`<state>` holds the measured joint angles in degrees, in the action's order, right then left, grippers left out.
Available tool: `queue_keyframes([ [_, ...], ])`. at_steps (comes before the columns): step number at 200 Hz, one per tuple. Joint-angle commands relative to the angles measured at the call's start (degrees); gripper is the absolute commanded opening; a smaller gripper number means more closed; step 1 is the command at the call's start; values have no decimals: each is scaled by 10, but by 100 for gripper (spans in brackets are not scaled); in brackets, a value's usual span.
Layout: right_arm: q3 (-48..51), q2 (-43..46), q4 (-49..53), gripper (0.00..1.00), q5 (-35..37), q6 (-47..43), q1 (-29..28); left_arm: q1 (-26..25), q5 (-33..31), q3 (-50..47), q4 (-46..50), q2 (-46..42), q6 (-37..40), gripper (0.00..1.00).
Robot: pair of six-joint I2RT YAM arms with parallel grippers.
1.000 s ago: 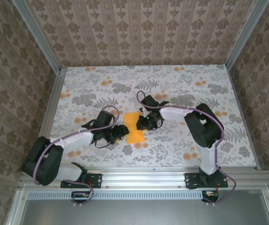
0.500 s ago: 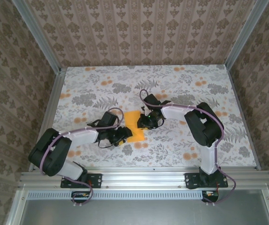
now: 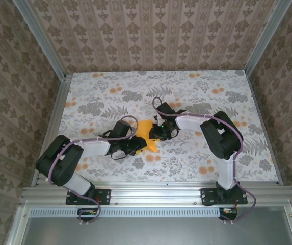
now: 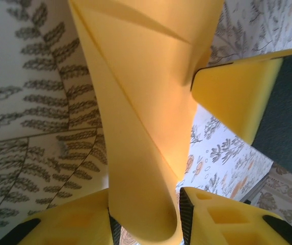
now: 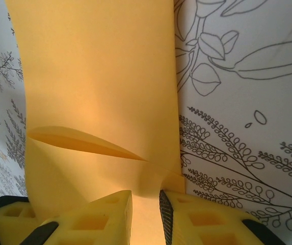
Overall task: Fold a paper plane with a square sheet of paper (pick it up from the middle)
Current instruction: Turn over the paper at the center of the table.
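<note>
Sheet: the square sheet of paper lies just below the centre of the top view, buckled between your two claws on the floral tabletop.
Left claw: your left claw is clamped on the sheet's curled edge at the bottom of its wrist view, and the paper rises up the frame.
Right claw: your right claw is over the sheet at bottom centre of its wrist view, fingers part open.
Ridge: a raised fold runs from the left edge to the centre of the right wrist view.
</note>
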<state>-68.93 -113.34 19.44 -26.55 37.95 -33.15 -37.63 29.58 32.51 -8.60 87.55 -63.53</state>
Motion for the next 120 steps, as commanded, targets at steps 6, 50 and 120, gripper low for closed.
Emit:
queue_keyframes([
  [6,23,-25,14,26,25,9,2,0,-4,-24,-80,-11,-25,38],
  [50,25,-24,12,26,24,9,2,-1,-13,-29,-128,-34,-15,40],
  [120,26,-23,11,25,21,9,2,-1,-44,-31,-51,-35,-7,26],
])
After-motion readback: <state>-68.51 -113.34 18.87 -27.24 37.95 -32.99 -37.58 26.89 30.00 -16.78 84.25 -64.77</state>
